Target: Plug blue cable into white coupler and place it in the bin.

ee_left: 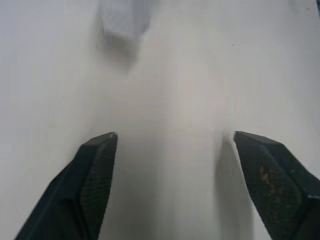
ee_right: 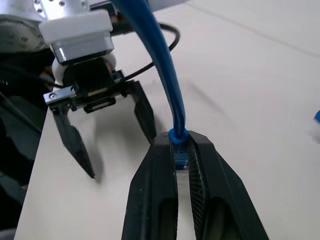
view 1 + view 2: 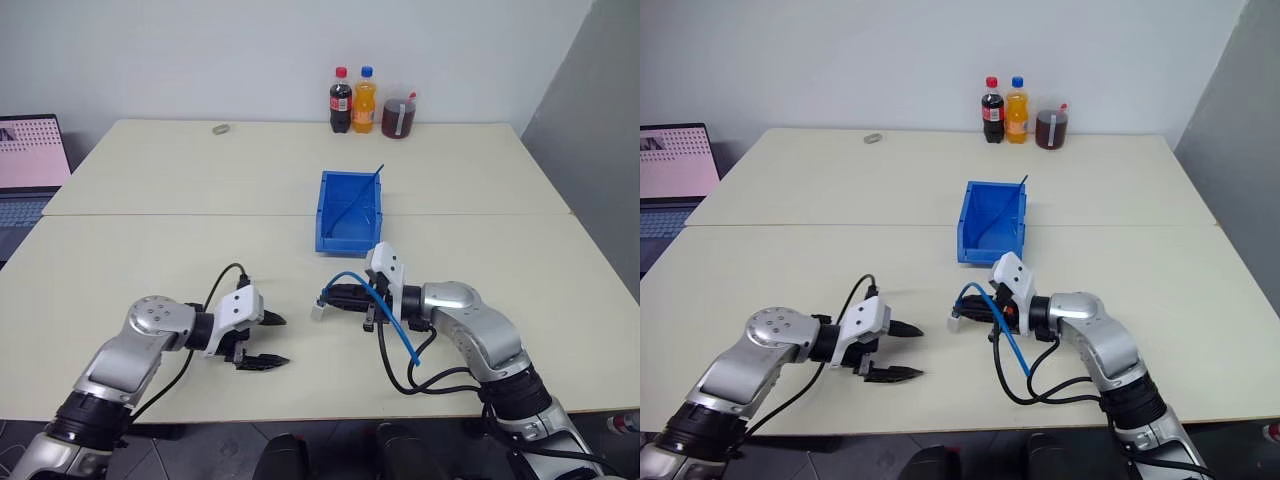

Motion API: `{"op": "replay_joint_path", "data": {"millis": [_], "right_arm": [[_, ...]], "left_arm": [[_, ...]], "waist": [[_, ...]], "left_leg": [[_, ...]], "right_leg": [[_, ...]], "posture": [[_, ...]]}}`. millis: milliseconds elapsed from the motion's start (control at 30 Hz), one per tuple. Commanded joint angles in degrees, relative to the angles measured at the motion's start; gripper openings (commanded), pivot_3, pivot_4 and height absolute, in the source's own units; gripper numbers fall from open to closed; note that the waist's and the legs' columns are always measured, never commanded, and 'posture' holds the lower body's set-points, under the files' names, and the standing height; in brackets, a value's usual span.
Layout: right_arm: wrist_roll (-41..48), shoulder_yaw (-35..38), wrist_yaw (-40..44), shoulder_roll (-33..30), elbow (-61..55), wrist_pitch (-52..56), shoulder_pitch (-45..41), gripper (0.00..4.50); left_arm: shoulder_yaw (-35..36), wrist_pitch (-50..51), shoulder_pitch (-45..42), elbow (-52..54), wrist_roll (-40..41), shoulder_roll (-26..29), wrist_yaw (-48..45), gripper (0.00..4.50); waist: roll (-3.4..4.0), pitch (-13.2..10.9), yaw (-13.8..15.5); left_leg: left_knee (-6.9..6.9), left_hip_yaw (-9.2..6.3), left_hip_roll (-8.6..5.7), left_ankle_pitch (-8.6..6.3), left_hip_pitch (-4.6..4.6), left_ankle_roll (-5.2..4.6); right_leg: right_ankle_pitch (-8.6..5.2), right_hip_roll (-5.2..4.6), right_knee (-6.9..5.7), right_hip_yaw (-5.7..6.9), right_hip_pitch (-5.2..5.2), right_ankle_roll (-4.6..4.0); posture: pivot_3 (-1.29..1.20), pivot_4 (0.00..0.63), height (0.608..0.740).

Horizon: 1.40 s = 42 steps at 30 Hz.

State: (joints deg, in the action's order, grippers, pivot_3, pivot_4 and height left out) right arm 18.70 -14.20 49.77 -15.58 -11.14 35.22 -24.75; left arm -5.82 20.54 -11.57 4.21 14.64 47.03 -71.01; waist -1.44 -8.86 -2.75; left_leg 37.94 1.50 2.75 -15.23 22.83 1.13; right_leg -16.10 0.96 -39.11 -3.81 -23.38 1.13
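Observation:
My right gripper (image 3: 333,297) is shut on the plug end of the blue cable (image 3: 398,322), which arcs up over the wrist and trails down toward the table's near edge. In the right wrist view the cable (image 2: 167,80) runs into the closed fingertips (image 2: 165,150). The white coupler (image 3: 318,311) sits right at those tips, at the cable's end. My left gripper (image 3: 268,341) stands open a short way to its left, with nothing between its fingers (image 1: 95,165); a blurred white block (image 1: 125,20) lies ahead of it. The bin (image 3: 329,205) stands beyond, mid-table.
A thin dark-blue strand (image 3: 372,183) leans in the bin. Two bottles (image 3: 352,100) and a jug of red drink (image 3: 398,116) stand at the table's far edge, with a small grey object (image 3: 221,128) to their left. A laptop (image 3: 28,160) sits at the far left.

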Motion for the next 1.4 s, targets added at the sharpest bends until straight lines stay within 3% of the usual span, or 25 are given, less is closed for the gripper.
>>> {"op": "replay_joint_path", "data": {"millis": [33,167,300,667,700,867,1200,1267,1400], "right_arm": [[5.51,6.1,-3.64,0.91,-5.41,4.35,-2.76,0.03],[10.11,15.14,-11.1,1.89,-4.02,10.37,-9.04,0.03],[10.07,18.85,-14.26,1.23,4.75,10.7,-16.96,0.03],[1.56,14.13,-12.37,1.0,38.68,4.18,-35.63,0.03],[0.61,13.19,-11.45,0.91,41.71,4.14,-37.37,0.73],[-3.99,9.32,-4.99,-1.26,53.13,1.93,-44.96,1.86],[-10.08,8.15,2.07,-8.6,62.61,-4.03,-51.45,4.14],[-9.84,9.75,2.13,-10.23,61.89,-5.66,-50.46,4.47],[-7.26,11.97,4.84,-13.43,47.85,-7.18,-41.48,4.47]], "left_arm": [[6.94,6.36,-2.35,5.37,4.56,-1.39,6.81,4.5],[7.73,12.04,-9.39,8.16,4.62,-4.73,14.59,4.5],[6.46,16.88,-16.85,6.98,3.84,-7.92,20.07,4.5],[2.64,16.52,-24.13,2.03,1.79,-9.68,21.51,4.5],[2.39,16.38,-24.45,1.97,1.64,-9.85,21.6,4.5],[1.9,17.05,-25.26,2.91,1.59,-10.19,22.49,4.5],[3.3,17.89,-24.9,2.79,0.68,-10.28,26.71,4.5],[4.45,17.71,-25.03,1.8,0.49,-11.13,28.92,4.5],[7.59,16.76,-24.09,-0.2,-1.61,-11.54,35.29,4.5]], "waist": [[-0.01,-0.16,0.26],[-0.07,-0.41,1.07],[-0.08,-0.41,0.98],[-0.04,-0.44,-0.21],[-0.04,-0.44,-0.22],[-0.01,-0.46,-0.25],[0.01,-0.47,0.02],[0.02,-0.47,0.02],[0.02,-0.47,0.35]], "left_leg": [[0.0,-0.03,-0.02,0.0,0.02,0.0],[0.1,-0.02,-0.11,0.01,0.11,0.01],[0.08,0.12,-0.17,0.01,0.09,0.01],[-0.07,0.3,-0.13,0.0,0.21,0.01],[-0.07,0.32,-0.13,0.0,0.27,0.01],[0.02,0.33,-0.16,0.02,0.75,0.03],[0.04,0.22,-0.19,0.01,0.97,0.03],[0.05,0.22,-0.18,0.01,0.96,0.02],[0.06,0.17,-0.17,0.01,0.99,0.02]], "right_leg": [[0.0,0.0,0.0,0.03,0.0,0.01],[0.08,-0.05,0.02,0.05,0.0,0.15],[0.29,-0.05,0.09,0.07,0.01,-0.04],[0.3,-0.03,0.06,-0.12,-0.29,-0.1],[0.3,-0.04,0.06,-0.13,-0.36,-0.1],[0.33,-0.11,0.01,-0.12,-0.81,-0.1],[0.33,-0.17,0.05,-0.1,-0.93,-0.1],[0.33,-0.17,0.03,-0.09,-0.93,-0.1],[0.33,-0.17,0.05,-0.11,-0.91,-0.1]], "posture": [[0.0,0.15,0.74],[0.0,0.15,0.74],[0.0,0.15,0.74],[0.0,0.15,0.74],[0.0,0.15,0.74],[0.0,0.15,0.74],[0.0,0.15,0.74],[0.0,0.15,0.74],[0.0,0.15,0.74]]}}
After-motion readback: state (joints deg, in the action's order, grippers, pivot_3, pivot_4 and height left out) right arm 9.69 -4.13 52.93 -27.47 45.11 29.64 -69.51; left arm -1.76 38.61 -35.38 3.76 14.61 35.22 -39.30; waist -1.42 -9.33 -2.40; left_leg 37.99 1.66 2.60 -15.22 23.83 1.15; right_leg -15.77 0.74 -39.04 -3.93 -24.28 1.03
